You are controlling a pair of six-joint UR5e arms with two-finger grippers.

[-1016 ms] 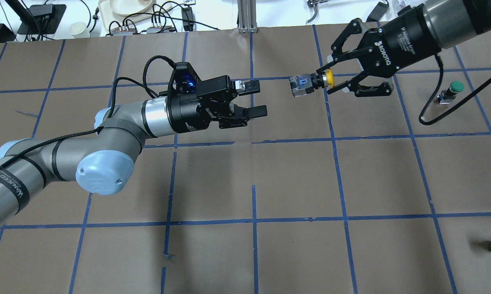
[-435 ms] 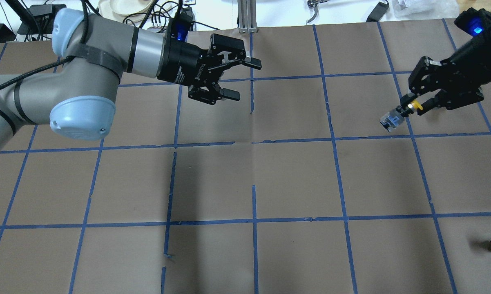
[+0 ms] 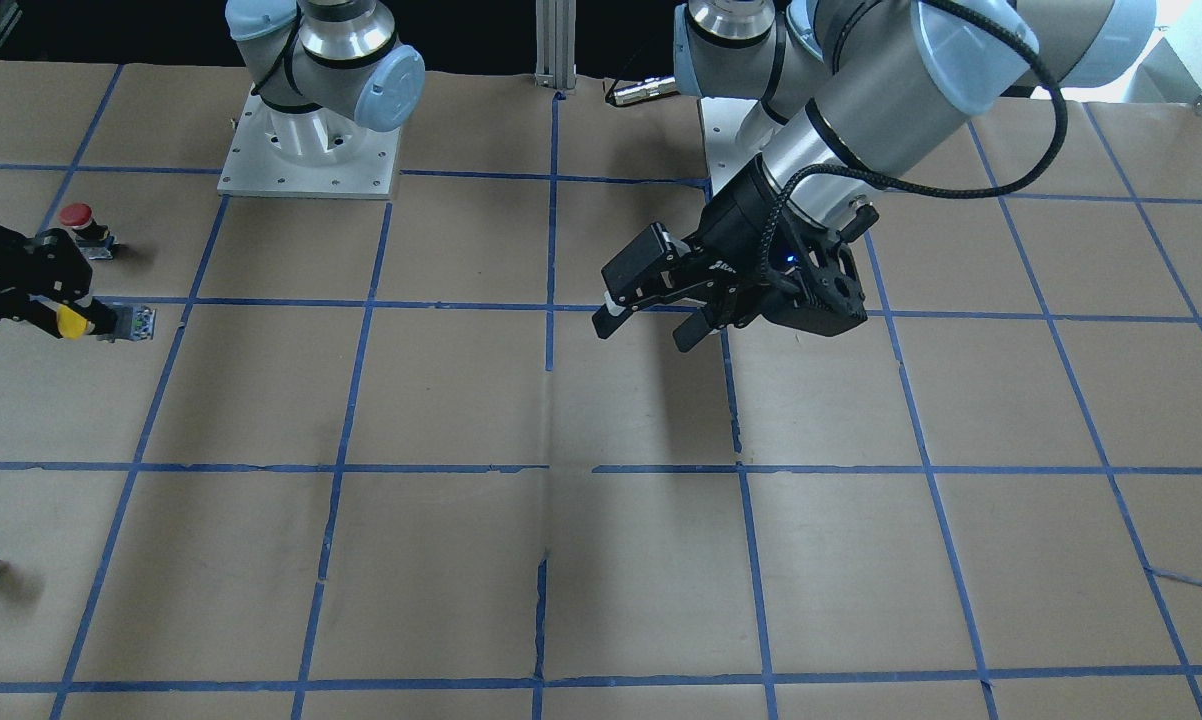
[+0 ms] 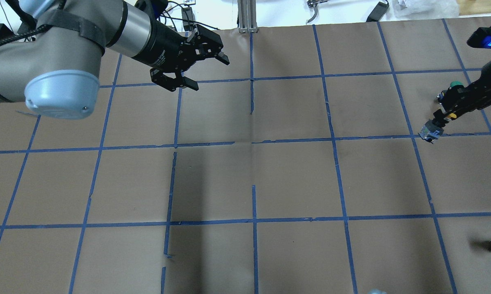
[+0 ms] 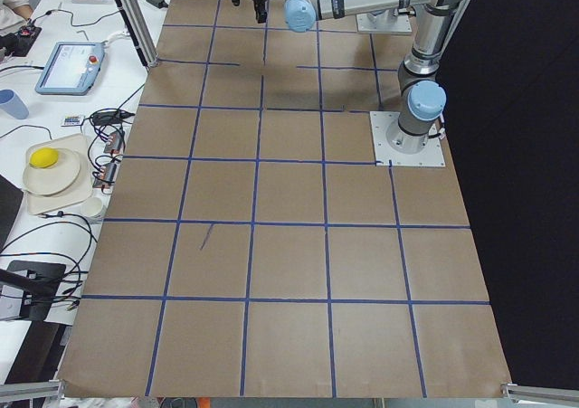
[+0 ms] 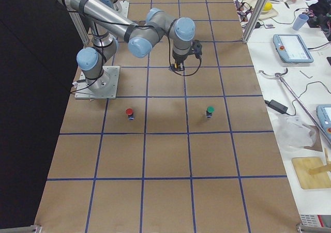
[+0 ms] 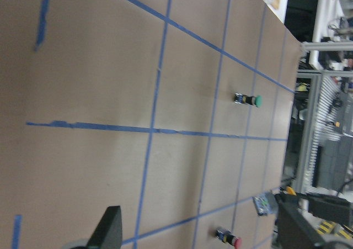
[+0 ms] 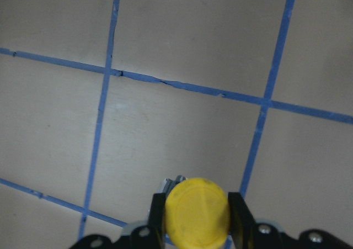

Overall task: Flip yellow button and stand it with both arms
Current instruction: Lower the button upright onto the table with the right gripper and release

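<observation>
Holding: the right gripper (image 4: 445, 115) was clamped on the cap of the yellow button (image 4: 430, 131), near the green button (image 4: 456, 85), on the robot's side of it.
Progress: the flip looked done, with the cap up and the contact block aimed at the table (image 4: 294, 179). Standing and release remained.
Contact: the block was not touching the paper.
Right gripper pose: angled steeply downward, at mid-height.
Left gripper (image 4: 209, 74): jaws apart, empty, raised, well apart from the green button.
</observation>
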